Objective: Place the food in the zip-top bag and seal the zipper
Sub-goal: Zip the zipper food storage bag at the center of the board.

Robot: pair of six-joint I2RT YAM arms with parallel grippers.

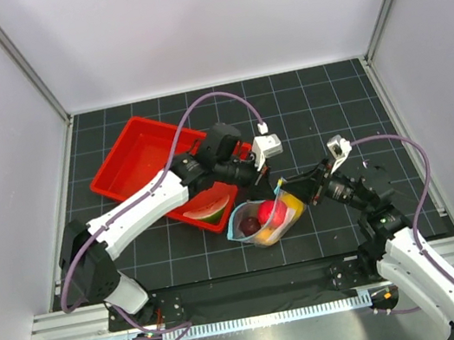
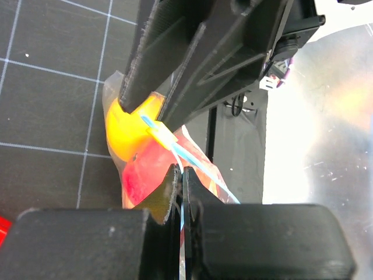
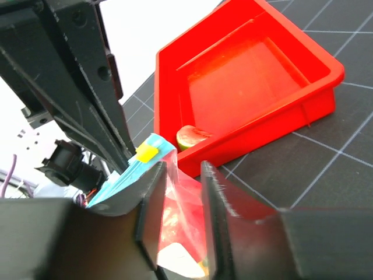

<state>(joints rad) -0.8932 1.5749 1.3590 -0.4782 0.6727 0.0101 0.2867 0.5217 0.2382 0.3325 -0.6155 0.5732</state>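
The zip-top bag [image 1: 265,223] lies just right of the red tray and holds a red apple [image 1: 271,212], a yellow lemon [image 1: 291,205], an orange ball [image 1: 265,235] and a dark round fruit [image 1: 250,223]. My left gripper [image 2: 181,178] is shut on the teal zipper [image 2: 195,160] at the bag's top edge, by its yellow slider tab [image 2: 161,135]. My right gripper [image 3: 180,189] stands with its jaws apart around the bag's clear film [image 3: 180,198]; the zipper [image 3: 125,175] runs outside its left finger. The watermelon wedge [image 1: 209,210] lies in the tray.
The red tray [image 1: 134,164] sits at the left middle of the dark grid mat and also shows in the right wrist view [image 3: 256,76]. My left arm crosses over it. White walls close in three sides; a metal rail runs along the near edge.
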